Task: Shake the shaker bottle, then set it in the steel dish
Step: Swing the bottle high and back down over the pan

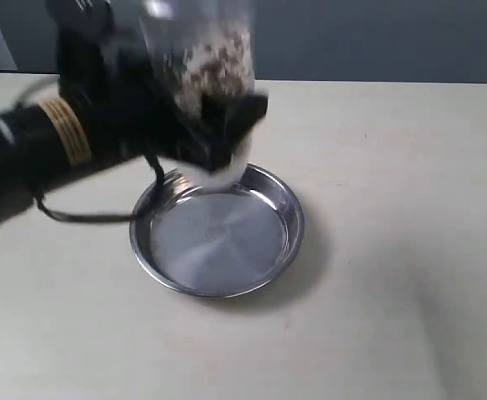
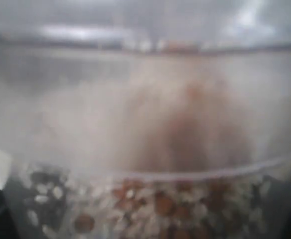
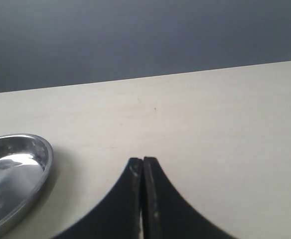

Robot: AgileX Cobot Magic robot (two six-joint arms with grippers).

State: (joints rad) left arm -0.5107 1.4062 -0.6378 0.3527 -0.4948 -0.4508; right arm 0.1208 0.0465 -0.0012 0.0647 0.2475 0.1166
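The left gripper is clamping the clear frosted plastic shaker bottle with brownish granules inside. It is holding the bottle raised at upper centre-left of the exterior view, above the far rim of the round shiny steel dish. The bottle is showing motion blur, so shaking is probably under way. Placement in the dish is not yet done. The right gripper is sitting with its jaws pressed together, holding nothing.

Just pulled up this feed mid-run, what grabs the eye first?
The blurred shaker bottle of brown granules stands out, clamped in the left gripper and held up near the far rim of the steel dish. The dish lies shiny and empty on the table. The right gripper, fingers shut together, hangs over the table beside the dish.
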